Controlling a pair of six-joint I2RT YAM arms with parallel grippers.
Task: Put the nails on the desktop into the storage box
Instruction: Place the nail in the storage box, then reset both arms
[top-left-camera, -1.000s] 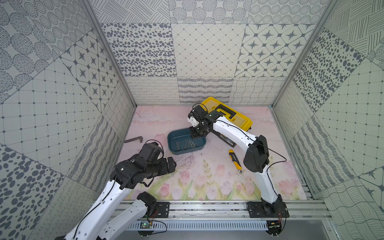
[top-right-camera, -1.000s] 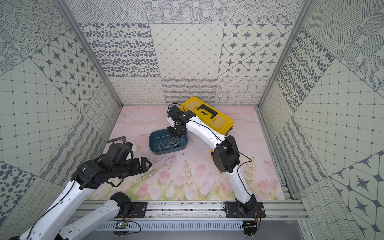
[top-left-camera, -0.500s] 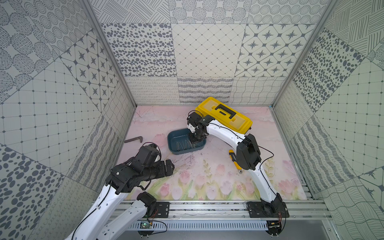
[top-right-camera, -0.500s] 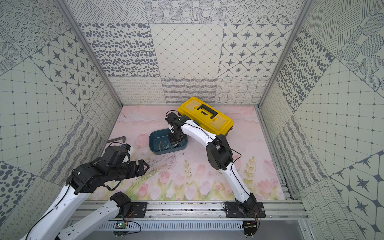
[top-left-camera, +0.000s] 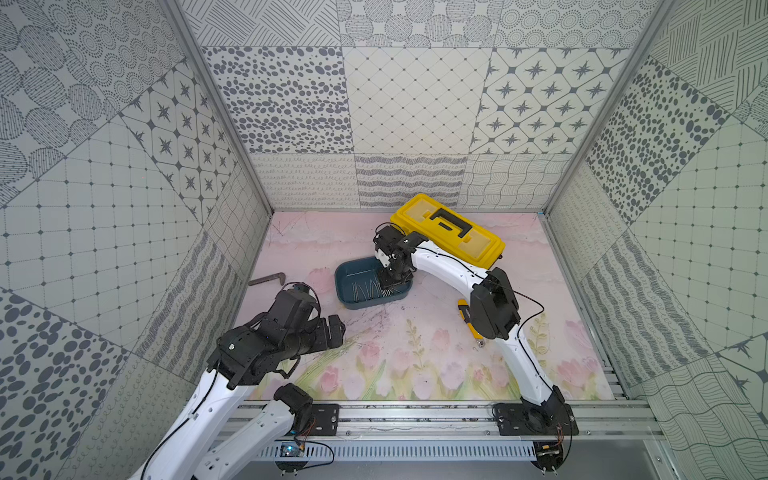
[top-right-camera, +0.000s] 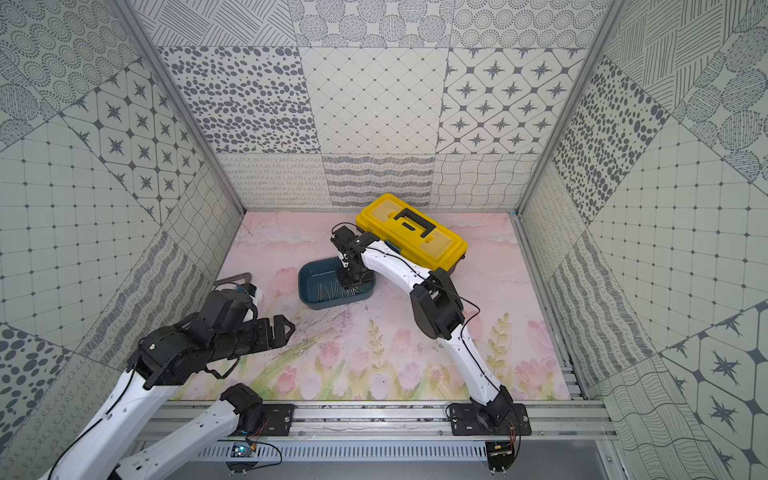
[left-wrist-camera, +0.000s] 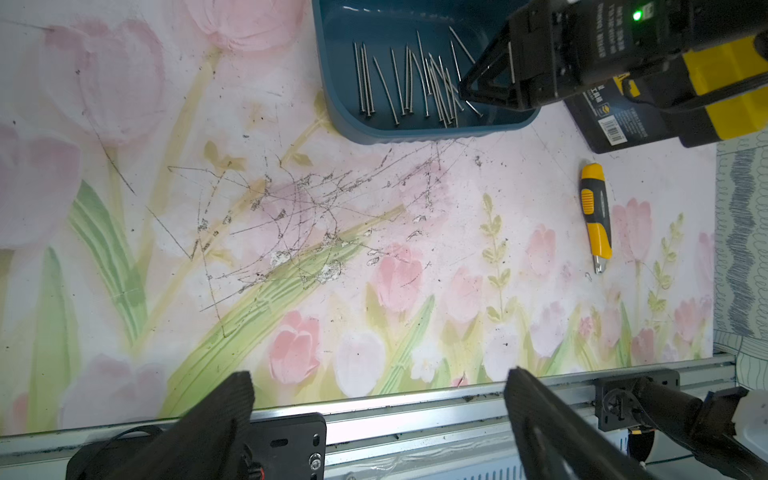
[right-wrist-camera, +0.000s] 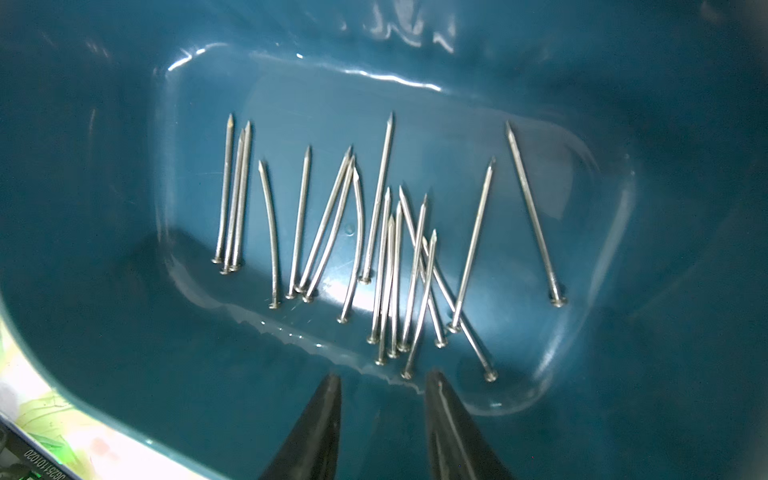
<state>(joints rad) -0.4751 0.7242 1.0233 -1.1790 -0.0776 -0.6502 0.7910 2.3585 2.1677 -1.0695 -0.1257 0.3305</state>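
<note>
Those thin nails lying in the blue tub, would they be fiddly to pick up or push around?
The nails are thin, shiny metal rods, so likely stiff but slippery and apt to roll. They lie flat and crossed on the storage box floor, so pinching one may drag its neighbours along.

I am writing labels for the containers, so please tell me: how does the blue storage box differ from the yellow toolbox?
The storage box is dark teal; the toolbox is yellow on top with a black handle. The storage box is open and shows nails inside; the toolbox is closed, contents hidden. The storage box looks smaller than the toolbox. Both stand on the desktop.
</note>
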